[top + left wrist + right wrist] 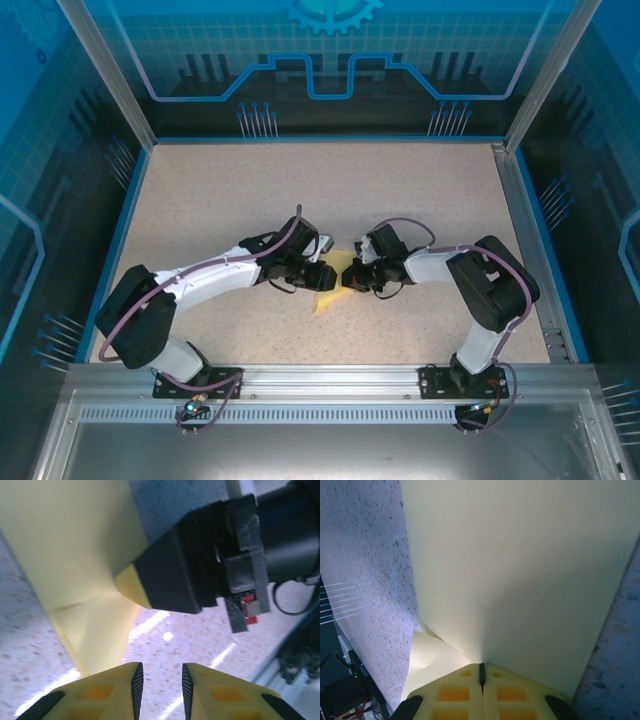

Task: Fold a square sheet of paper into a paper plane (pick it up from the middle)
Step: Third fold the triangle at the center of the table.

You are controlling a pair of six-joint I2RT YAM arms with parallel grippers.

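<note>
**A:** Where is the paper?

**B:** The paper [327,297] is on the table [220,200], about midway between the left and right edges and somewhat nearer the near edge than the far one. It is plain yellow, and both arms reach in over it, one from each side.

**A:** What about the left hand?

**B:** The left hand [160,687] is moving, raised above the table beside the paper. Its two pads stand a narrow gap apart, and speckled table shows through that gap. In its wrist view the paper lies ahead and to the left, with a crease across it where it tapers toward the hand.

**A:** And the right hand?

**B:** The right hand [481,672] has its fingers pressed tight together. Their tips meet the paper where a fold line runs down to them, and a small folded corner lies just to their left. The left wrist view shows a yellow fingertip [132,586] touching the paper's edge.

**A:** Is it pinching the sheet?

**B:** I cannot tell whether the sheet is pinched or only pressed.

**A:** How do the hands stand to each other?

**B:** They face each other, near but apart, over the paper.
</note>
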